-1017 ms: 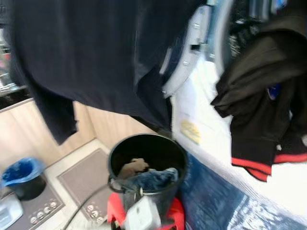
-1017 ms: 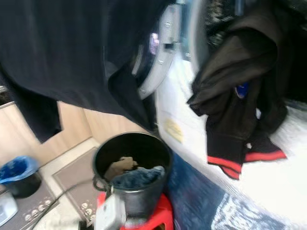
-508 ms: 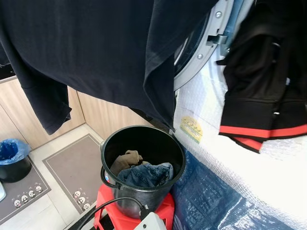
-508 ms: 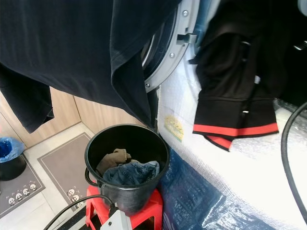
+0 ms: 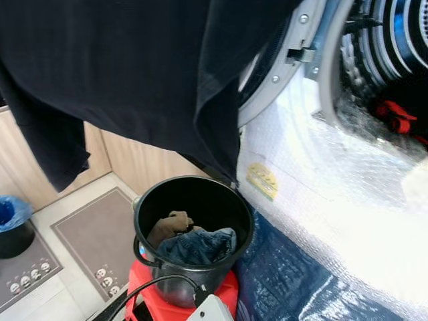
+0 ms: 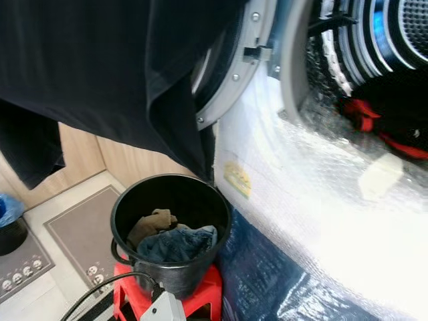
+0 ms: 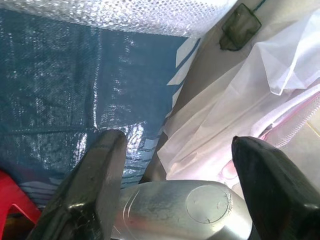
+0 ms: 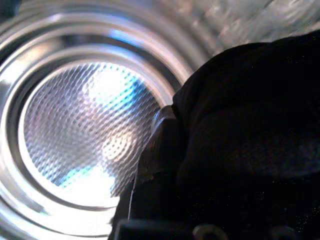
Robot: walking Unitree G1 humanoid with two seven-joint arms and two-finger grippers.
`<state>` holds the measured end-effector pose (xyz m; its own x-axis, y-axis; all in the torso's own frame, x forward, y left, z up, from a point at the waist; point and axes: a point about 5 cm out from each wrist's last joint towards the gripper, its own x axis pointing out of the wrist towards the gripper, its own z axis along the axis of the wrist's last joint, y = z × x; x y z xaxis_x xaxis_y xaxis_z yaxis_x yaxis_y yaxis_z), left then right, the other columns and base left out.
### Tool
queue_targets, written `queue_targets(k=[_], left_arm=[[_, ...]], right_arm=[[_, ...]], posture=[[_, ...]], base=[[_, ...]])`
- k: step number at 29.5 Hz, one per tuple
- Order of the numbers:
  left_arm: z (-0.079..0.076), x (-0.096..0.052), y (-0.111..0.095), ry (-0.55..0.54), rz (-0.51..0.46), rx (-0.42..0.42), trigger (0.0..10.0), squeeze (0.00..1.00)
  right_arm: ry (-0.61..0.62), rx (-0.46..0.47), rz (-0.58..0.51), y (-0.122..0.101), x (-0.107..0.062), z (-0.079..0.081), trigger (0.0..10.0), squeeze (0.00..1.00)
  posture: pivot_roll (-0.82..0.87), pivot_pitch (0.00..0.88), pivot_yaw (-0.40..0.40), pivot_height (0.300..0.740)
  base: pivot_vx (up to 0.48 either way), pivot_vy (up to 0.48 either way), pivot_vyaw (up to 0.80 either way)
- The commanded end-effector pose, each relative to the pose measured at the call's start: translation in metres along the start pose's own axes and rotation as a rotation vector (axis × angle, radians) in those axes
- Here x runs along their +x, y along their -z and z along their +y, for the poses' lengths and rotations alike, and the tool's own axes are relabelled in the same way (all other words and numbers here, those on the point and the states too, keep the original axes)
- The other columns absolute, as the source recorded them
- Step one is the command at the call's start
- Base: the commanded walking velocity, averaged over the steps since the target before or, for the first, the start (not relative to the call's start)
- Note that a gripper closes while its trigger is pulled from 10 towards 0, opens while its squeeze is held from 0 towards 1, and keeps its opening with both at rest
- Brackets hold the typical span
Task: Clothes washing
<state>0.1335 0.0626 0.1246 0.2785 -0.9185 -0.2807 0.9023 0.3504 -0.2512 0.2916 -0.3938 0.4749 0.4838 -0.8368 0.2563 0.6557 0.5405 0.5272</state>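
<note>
Right wrist view: black garment (image 8: pixel 250 125) inside drum (image 8: pixel 75 125).

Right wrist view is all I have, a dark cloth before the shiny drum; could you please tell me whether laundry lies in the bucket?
Observer: Yes, the black bucket on the red stool holds blue jeans and a tan cloth.
Operator: Thank you; what about the left gripper?
Observer: The left gripper is open, holding nothing, above the blue tarp.
Operator: And the machine's door?
Observer: The door stands open, a dark shirt hanging before it.
</note>
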Motion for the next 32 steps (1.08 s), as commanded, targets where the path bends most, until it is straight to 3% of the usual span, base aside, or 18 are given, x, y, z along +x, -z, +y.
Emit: queue_targets(k=[1,4,5,6,8,10,15,16,21,23,24,25,26,30,31,32], left_arm=[[-0.005,0.0,-0.004,0.02,-0.013,0.0,10.0,0.0],[-0.003,0.001,-0.005,0.017,-0.013,0.001,10.0,0.0],[-0.003,0.001,-0.006,0.018,-0.013,0.006,10.0,0.0],[-0.002,0.001,-0.006,0.014,-0.012,0.01,10.0,0.0],[-0.002,0.001,-0.006,0.012,-0.012,0.009,10.0,0.0],[-0.002,0.001,-0.007,0.009,-0.01,0.01,10.0,0.0],[-0.002,0.001,-0.007,0.008,-0.012,0.008,10.0,0.0],[-0.002,0.002,-0.008,0.006,-0.015,0.008,10.0,0.0],[-0.001,0.003,-0.009,0.001,-0.016,0.003,10.0,0.0],[-0.001,0.002,-0.009,-0.004,-0.015,-0.003,10.0,0.0],[-0.001,0.002,-0.008,-0.005,-0.013,-0.005,10.0,0.0],[-0.001,0.002,-0.008,-0.007,-0.011,-0.007,10.0,0.0],[0.0,0.002,-0.007,-0.008,-0.01,-0.006,10.0,0.0],[0.001,0.003,-0.007,-0.01,-0.007,-0.005,10.0,0.0],[0.001,0.003,-0.007,-0.007,-0.007,-0.004,10.0,0.0],[0.004,0.004,-0.005,-0.014,0.015,0.016,10.0,0.0]], right_arm=[[-0.003,0.022,-0.05,-0.016,-0.002,0.004,10.0,0.0],[-0.076,-0.063,-0.028,-0.003,-0.008,0.022,10.0,0.0],[-0.138,-0.096,-0.003,0.005,-0.011,0.032,10.0,0.0],[-0.301,-0.217,0.07,0.03,-0.024,0.059,10.0,0.0],[-0.345,-0.249,0.095,0.038,-0.029,0.066,10.0,0.0],[-0.507,-0.386,0.178,0.069,-0.048,0.089,10.0,0.0],[-0.623,-0.417,0.294,0.092,-0.062,0.101,10.0,0.0],[-0.695,-0.464,0.344,0.104,-0.071,0.107,10.0,0.0],[-0.738,-0.48,0.394,0.108,-0.072,0.105,10.0,0.0],[-0.716,-0.492,0.464,0.112,-0.071,0.098,10.0,0.0],[-0.713,-0.497,0.479,0.113,-0.071,0.096,10.0,0.14],[-0.714,-0.507,0.49,0.114,-0.07,0.094,10.0,0.14],[-0.688,-0.51,0.503,0.115,-0.068,0.09,10.0,1.0],[-0.66,-0.56,0.494,0.115,-0.061,0.079,10.0,1.0],[-0.688,-0.614,0.457,0.115,-0.06,0.079,10.0,1.0],[-0.733,-0.732,0.403,0.12,-0.06,0.078,10.0,1.0]], posture=[[-0.11,0.044,-0.135,0.74],[-0.12,0.052,-0.13,0.74],[-0.12,0.054,-0.129,0.74],[-0.11,0.058,-0.126,0.74],[-0.11,0.058,-0.126,0.74],[-0.12,0.065,-0.126,0.74],[-0.11,0.071,-0.128,0.74],[-0.11,0.077,-0.129,0.74],[-0.11,0.094,-0.133,0.74],[-0.11,0.1,-0.132,0.74],[-0.11,0.1,-0.132,0.74],[-0.11,0.1,-0.132,0.74],[-0.11,0.104,-0.13,0.74],[-0.12,0.099,-0.128,0.74],[-0.12,0.093,-0.127,0.74],[-0.12,0.087,-0.126,0.74]], base=[[0.0,0.0,0.0],[0.0,0.0,0.0],[0.0,0.0,0.0],[0.0,0.0,0.0],[0.0,0.0,0.0],[0.0,0.0,0.0],[0.0,0.0,0.0],[0.0,0.0,0.0],[0.0,0.0,0.0],[0.0,0.0,0.0],[0.0,0.0,0.0],[0.0,0.0,0.0],[0.0,0.0,0.0],[0.0,0.0,0.0],[0.0,0.0,0.0],[0.0,0.0,0.0]])
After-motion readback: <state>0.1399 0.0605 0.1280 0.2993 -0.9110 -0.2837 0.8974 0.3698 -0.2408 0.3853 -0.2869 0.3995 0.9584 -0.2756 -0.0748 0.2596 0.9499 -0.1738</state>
